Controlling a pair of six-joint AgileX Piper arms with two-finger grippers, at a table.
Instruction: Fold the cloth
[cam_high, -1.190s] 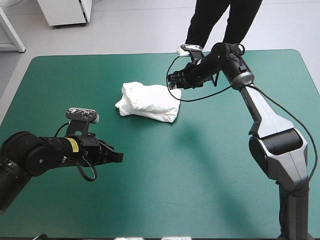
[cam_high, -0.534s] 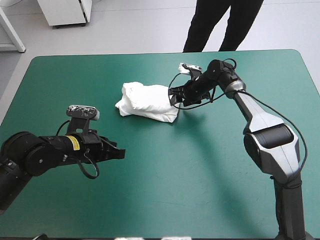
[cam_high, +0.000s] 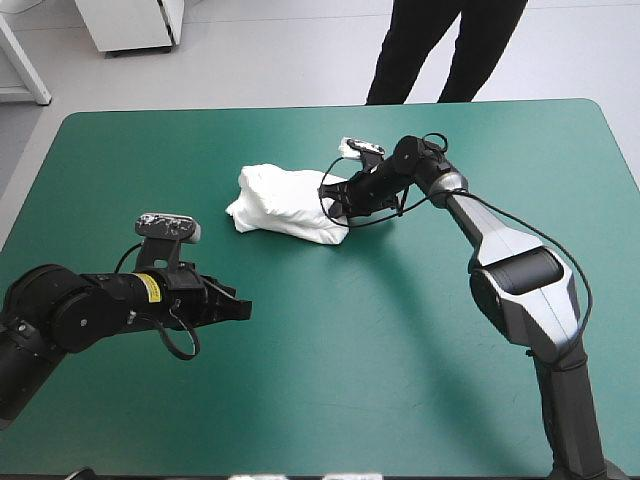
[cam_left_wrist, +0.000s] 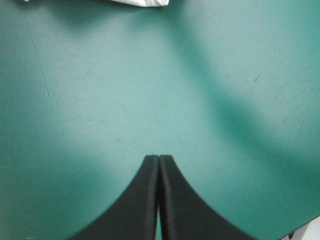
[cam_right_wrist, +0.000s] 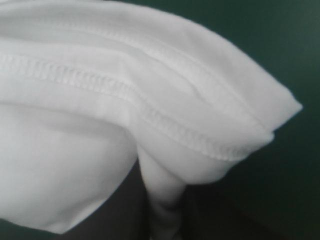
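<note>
Folded T-shirt (cam_high: 285, 203) lies above frame centre, with the right end effector (cam_high: 334, 200) grasping its right edge.

The bundle lies well in from the far edge of the surface (cam_high: 420, 400), with bare teal-green cover all round it and widest across the lower centre and lower right. The left end effector (cam_high: 238, 309) hangs at lower left, clenched into one point over bare cover, well apart from the bundle. Its wrist view catches only a cut-off white sliver ahead. In the right wrist view, hemmed cloth fills the scene and covers only the tips of the black fingers (cam_right_wrist: 117, 205); a fold runs down between them. The writing on the left arm's yellow label (cam_high: 148, 288) is too small to read.
</note>
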